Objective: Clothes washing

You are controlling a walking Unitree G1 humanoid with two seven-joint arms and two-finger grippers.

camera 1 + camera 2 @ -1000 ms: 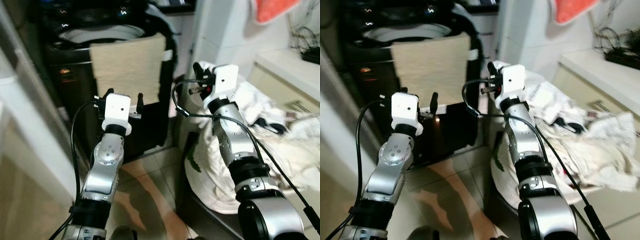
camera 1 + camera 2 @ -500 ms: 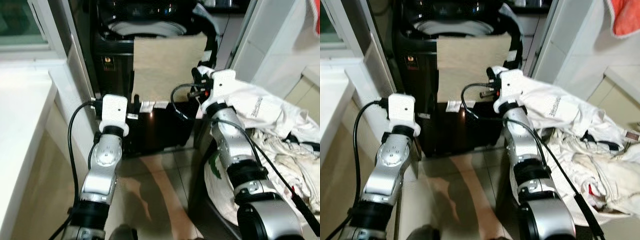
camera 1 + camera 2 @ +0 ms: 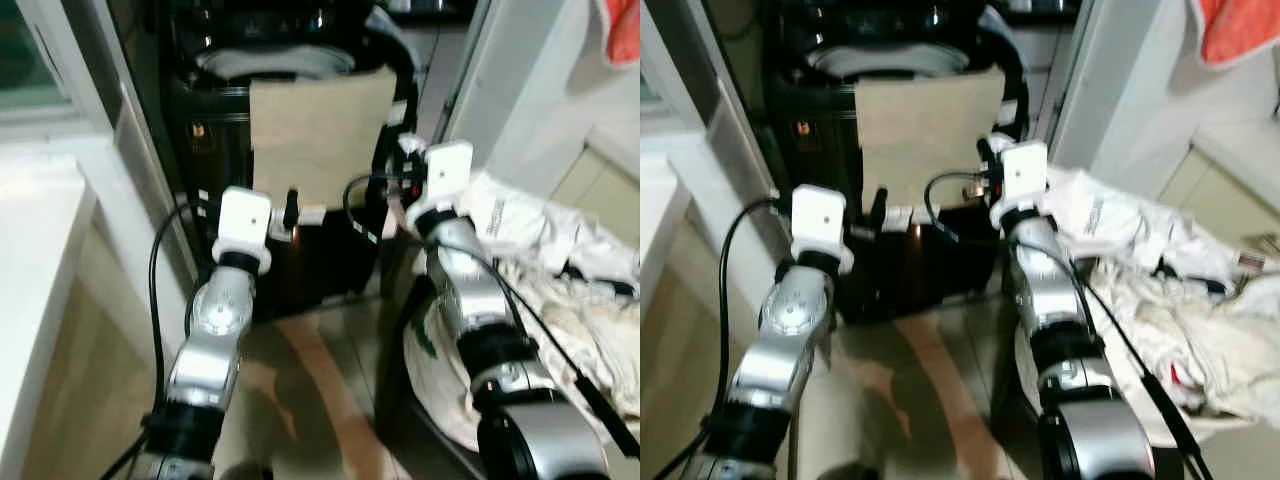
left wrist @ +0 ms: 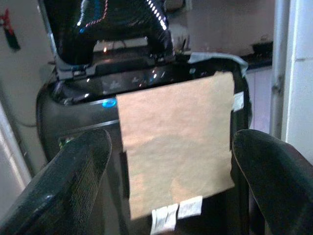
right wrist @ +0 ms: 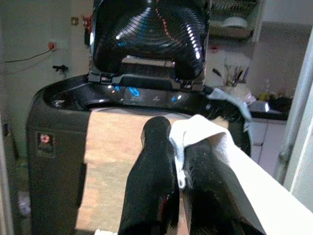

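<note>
Where head views blur, right claw (image 5: pixel 178 188) visibly pinches white cloth (image 5: pixel 205 139).

Both head views are soft and slightly smeared with motion blur, and their colour is washed out. Light is dim and uneven: the white wall (image 3: pixel 520 110) at the right and the pale laundry pile (image 3: pixel 1160 290) are bright, while the black washing machine (image 3: pixel 230 170) sits in deep shade. Soft shadows of the arms lie on the floor tiles (image 3: pixel 320 390).

In the right wrist view the washer's raised lid (image 5: pixel 149 34) carries rows of small glare dots, and blue panel lights glow beneath it. The near black fingers (image 5: pixel 151 186) are out of focus, as are those (image 4: pixel 73 181) in the left wrist view, where the beige cloth (image 4: pixel 176 152) is grainy.
</note>
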